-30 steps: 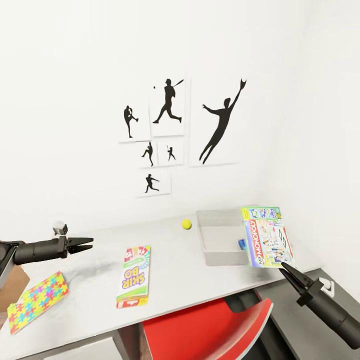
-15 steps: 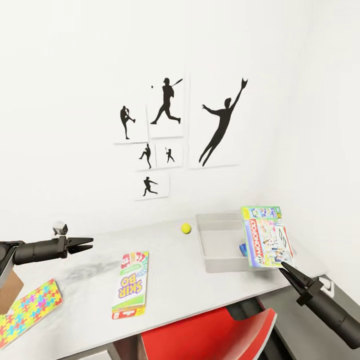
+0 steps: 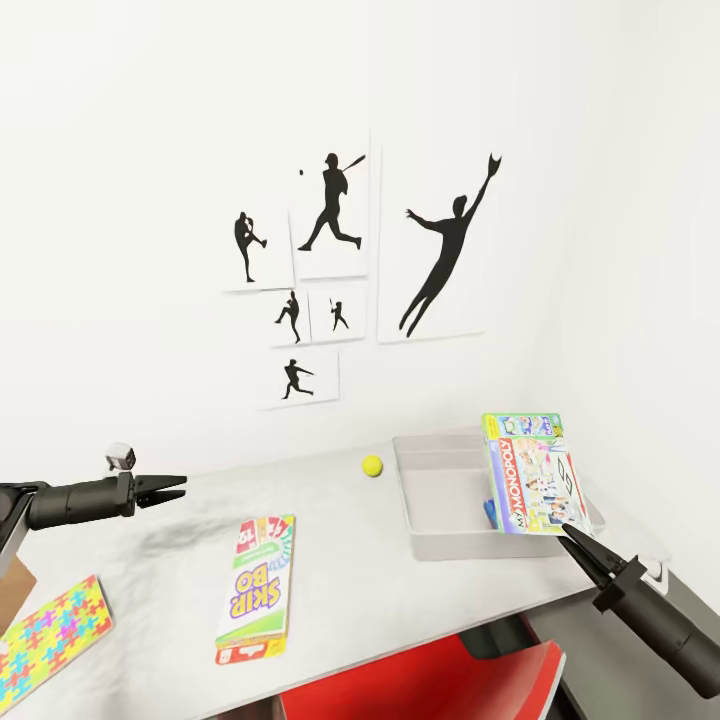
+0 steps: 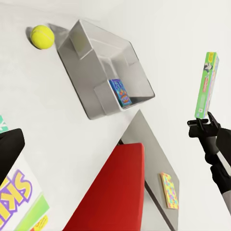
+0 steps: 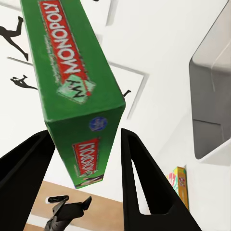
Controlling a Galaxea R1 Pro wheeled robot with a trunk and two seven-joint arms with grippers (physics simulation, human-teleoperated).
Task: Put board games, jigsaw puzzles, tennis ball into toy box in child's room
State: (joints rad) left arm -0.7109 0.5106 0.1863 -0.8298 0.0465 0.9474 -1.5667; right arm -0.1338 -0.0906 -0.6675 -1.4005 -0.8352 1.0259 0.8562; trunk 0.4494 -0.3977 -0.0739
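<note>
My right gripper [image 3: 572,533] [image 5: 85,135] is shut on the lower edge of the green-edged Monopoly box [image 3: 535,475] [image 4: 206,86] [image 5: 72,72]. The box stands nearly upright in the air by the right end of the grey toy box [image 3: 440,500] [image 4: 106,62]. A light-blue game box [image 3: 487,512] [image 4: 120,91] leans inside the bin. The tennis ball [image 3: 372,465] [image 4: 42,36] lies left of the bin. The Skip-Bo box [image 3: 257,588] [image 4: 19,197] lies flat mid-table [image 3: 380,560]. A jigsaw puzzle [image 3: 50,635] lies at the near left. My left gripper [image 3: 180,488] hovers open above the table's left part.
A red chair [image 3: 450,680] [image 4: 115,192] is tucked under the table's front edge. A second jigsaw puzzle [image 4: 169,190] lies on the lower dark-grey section. Black sports silhouettes [image 3: 330,250] hang on the white wall behind. A side wall stands close on the right.
The whole view has shifted with the camera: the table's things sit lower and further left in the picture. The Monopoly box stays held; both grippers keep their states.
</note>
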